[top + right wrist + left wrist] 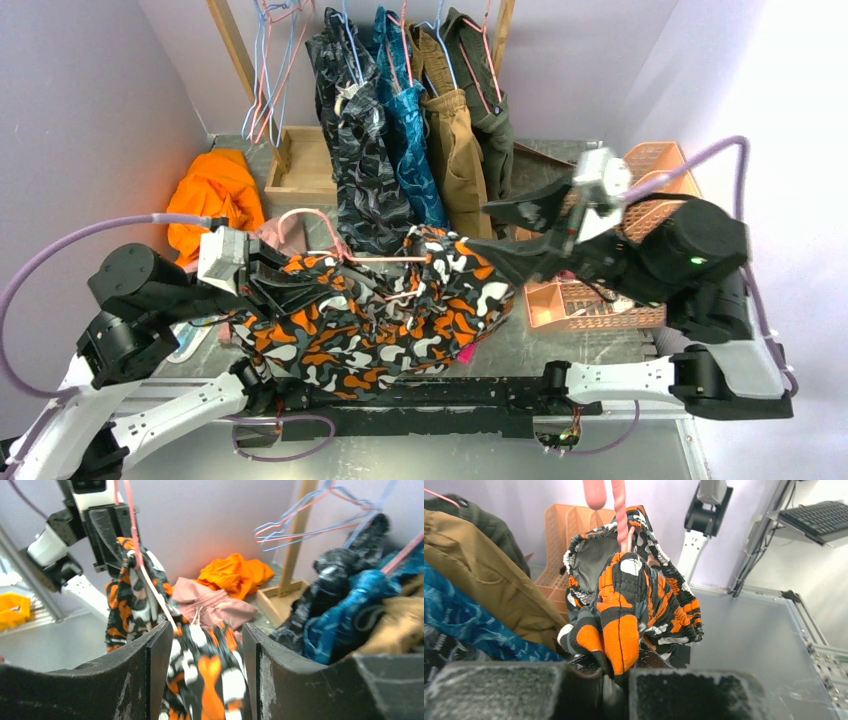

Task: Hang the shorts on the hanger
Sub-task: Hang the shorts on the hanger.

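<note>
The orange, black, white and grey camo shorts (380,315) hang bunched between my two arms above the table. The pink hanger (385,259) runs through their top edge, its hook (290,215) pointing left. My left gripper (268,285) is shut on a fold at the left end of the shorts (621,640), with the hanger wire (620,510) rising beyond it. My right gripper (505,240) is open at the right end of the shorts. In the right wrist view the shorts (212,672) lie between the open fingers (160,655), and the hanger wire (145,575) runs into them beyond the left finger.
A rack at the back holds grey-black camo (355,150), blue (410,130), tan (455,145) and dark green (492,100) garments, plus light-blue hangers (272,60). An orange cloth (215,190) and pink shorts (215,605) lie at the left. A salmon basket (600,300) sits under my right arm.
</note>
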